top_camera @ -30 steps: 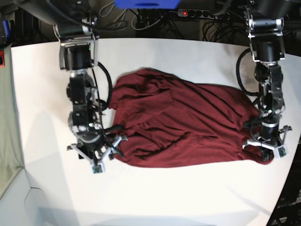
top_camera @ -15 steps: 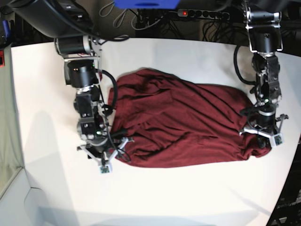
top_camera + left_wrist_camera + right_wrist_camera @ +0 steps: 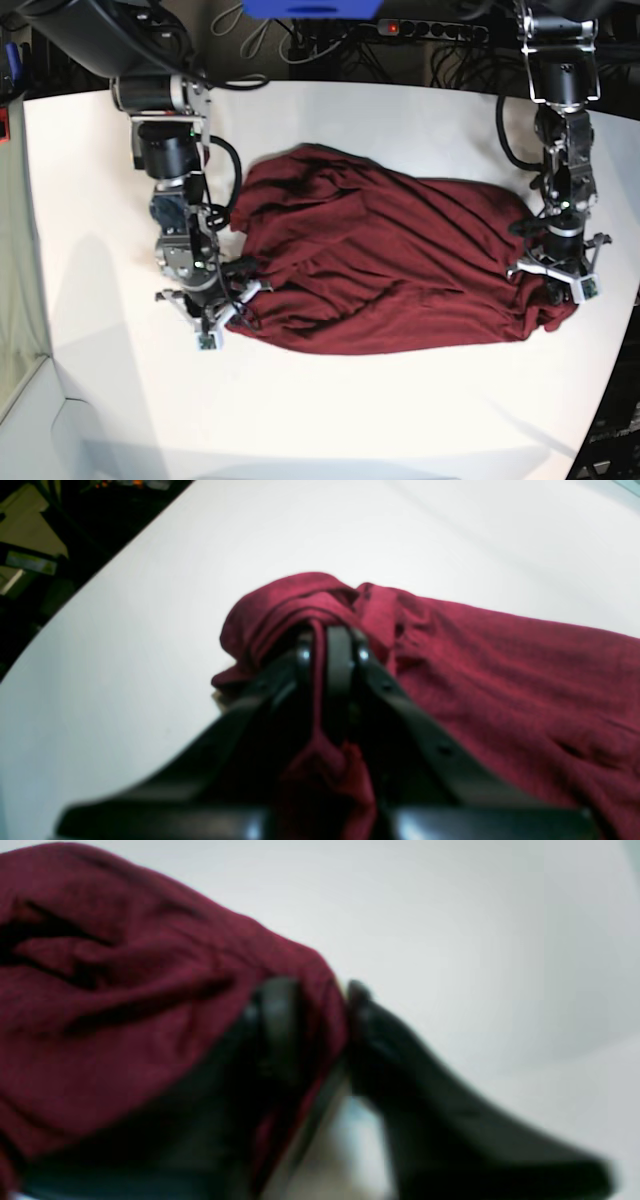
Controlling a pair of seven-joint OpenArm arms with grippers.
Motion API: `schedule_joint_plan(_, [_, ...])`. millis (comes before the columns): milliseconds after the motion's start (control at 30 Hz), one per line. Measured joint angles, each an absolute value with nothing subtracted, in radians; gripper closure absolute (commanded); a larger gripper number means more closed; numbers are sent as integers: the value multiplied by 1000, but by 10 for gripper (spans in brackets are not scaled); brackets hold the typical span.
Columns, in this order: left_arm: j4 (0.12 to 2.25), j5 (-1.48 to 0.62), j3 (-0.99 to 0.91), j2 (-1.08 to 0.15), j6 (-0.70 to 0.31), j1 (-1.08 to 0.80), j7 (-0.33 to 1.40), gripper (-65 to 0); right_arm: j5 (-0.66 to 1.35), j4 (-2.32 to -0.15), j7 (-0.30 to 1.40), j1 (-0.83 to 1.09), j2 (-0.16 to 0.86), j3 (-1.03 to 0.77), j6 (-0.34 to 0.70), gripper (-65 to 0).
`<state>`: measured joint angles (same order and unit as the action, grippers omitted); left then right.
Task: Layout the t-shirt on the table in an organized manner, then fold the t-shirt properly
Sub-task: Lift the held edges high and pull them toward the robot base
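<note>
Pinching t-shirt hem, left hand clamped | right hand closing on opposite edge (blurred) | lying rumpled on counter

One t-shirt, one table, two arms, one power strip.

"Where is there open room?"
"The white table lies bare along the near edge and at the far side, between the two arms."
"What blocks the way?"
"The rumpled t-shirt fills the middle. The right gripper stands at one end of it, the left gripper at the other."
</note>
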<state>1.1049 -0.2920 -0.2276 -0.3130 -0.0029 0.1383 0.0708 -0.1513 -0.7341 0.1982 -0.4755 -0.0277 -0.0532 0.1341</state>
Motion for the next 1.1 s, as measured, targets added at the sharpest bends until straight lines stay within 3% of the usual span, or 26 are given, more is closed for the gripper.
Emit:
schedule_joint_plan(267, [1111, -297, -228, -310, -3, 156, 73, -2, -158, -776, 235, -469, -30, -57, 134, 0])
schedule_joint_plan(667, [1163, -297, -228, -302, -2, 337, 78, -2, -167, -1388, 268, -332, -69, -49, 136, 0])
schedule_joint_plan(1100, [1236, -296, -230, -282, 4, 373, 83, -2, -168, -1724, 347, -324, -83, -54, 141, 0])
